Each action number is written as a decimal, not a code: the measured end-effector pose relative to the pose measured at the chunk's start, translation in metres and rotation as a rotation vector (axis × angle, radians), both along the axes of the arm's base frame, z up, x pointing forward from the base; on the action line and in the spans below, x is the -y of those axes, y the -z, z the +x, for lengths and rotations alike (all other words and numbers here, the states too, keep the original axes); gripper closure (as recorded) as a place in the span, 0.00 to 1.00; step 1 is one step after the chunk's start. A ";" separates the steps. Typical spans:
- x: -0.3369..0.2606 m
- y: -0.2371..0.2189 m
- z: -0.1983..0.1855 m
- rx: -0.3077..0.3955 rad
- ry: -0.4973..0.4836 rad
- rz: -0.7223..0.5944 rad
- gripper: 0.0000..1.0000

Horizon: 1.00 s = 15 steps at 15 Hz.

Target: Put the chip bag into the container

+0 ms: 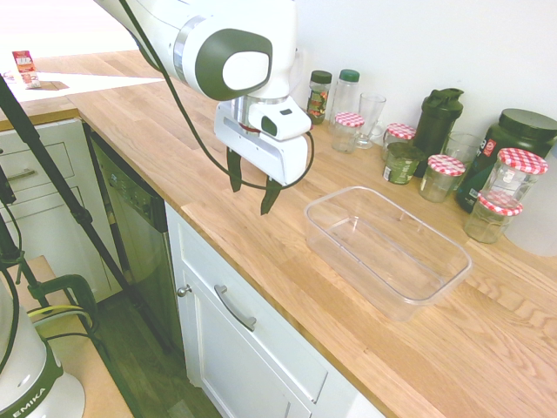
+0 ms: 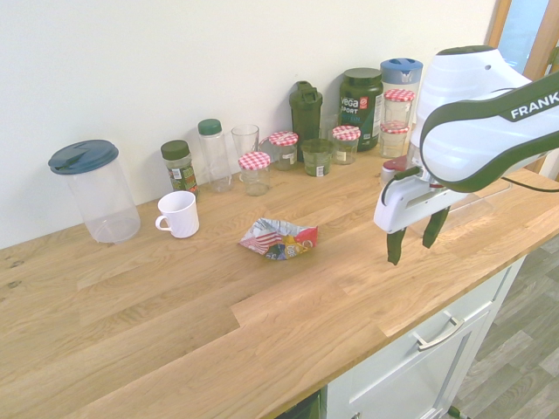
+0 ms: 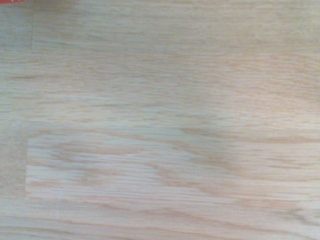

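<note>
Reads "vega SPORT" on the dark tub [image 2: 359, 127], in pale lettering. Reads "FRANK" on the arm [image 2: 493, 127], cut off at the picture's edge. Reads "EMIKA" on the arm's base [image 1: 57, 396], set at a slant. Carries print too small to make out on the bag [image 2: 279, 241] and spice jar [image 2: 180, 171].
</note>
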<state>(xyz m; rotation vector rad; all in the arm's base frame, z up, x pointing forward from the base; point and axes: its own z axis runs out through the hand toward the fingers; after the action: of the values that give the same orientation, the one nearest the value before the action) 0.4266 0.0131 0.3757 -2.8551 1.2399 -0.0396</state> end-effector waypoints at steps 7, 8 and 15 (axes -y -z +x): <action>-0.013 -0.015 0.011 0.026 -0.023 -0.005 0.00; -0.019 -0.022 0.016 0.032 -0.034 -0.008 0.00; -0.079 -0.095 0.051 0.086 -0.106 -0.073 0.00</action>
<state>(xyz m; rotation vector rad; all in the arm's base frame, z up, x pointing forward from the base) 0.4774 0.0921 0.4702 -2.9411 1.0922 -0.2070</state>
